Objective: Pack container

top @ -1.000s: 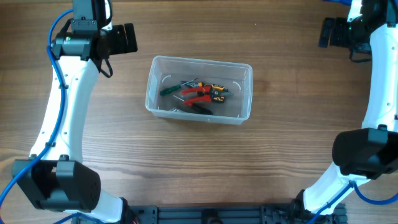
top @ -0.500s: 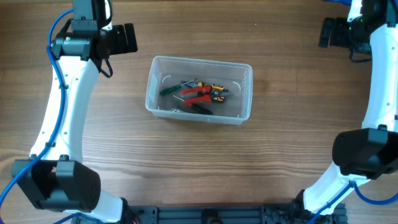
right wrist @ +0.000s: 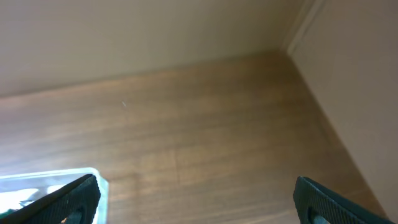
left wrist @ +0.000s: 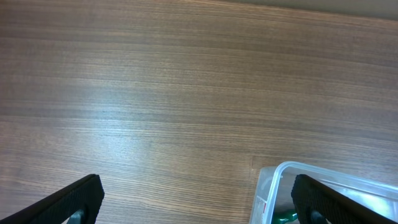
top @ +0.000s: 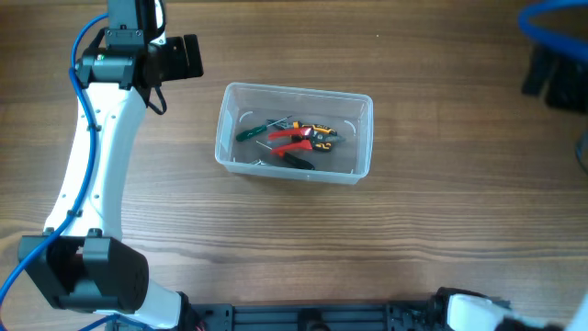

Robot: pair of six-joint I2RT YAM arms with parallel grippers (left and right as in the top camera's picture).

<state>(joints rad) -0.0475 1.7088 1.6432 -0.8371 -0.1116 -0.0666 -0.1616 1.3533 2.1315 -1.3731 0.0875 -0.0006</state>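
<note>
1. Left gripper (left wrist: 196, 190): jaws spread wide with only bare wood between them. Its black fingers show at the lower corners of the wrist view. It is off the tub's far-left corner and apart from it.
2. Right gripper (right wrist: 196, 190): jaws also wide apart and empty. In the overhead view it is only a dark blur at the table's far-right edge.
3. Container (top: 296, 90): a clear plastic tub, rectangular with rounded corners and a raised rim. It stands upright near the middle of the table, between the two arms and touched by neither. One of its corners shows beside a finger in each wrist view.
4. Contents: a loose, overlapping heap of hand tools on the tub floor. It includes a green-handled screwdriver (top: 248, 132), red-handled pliers (top: 292, 139), an orange-and-black tool (top: 321, 132) and a black-handled tool (top: 298, 160).
5. Table (top: 276, 239): a smooth brown wood-grain surface, the grain running side to side.
</note>
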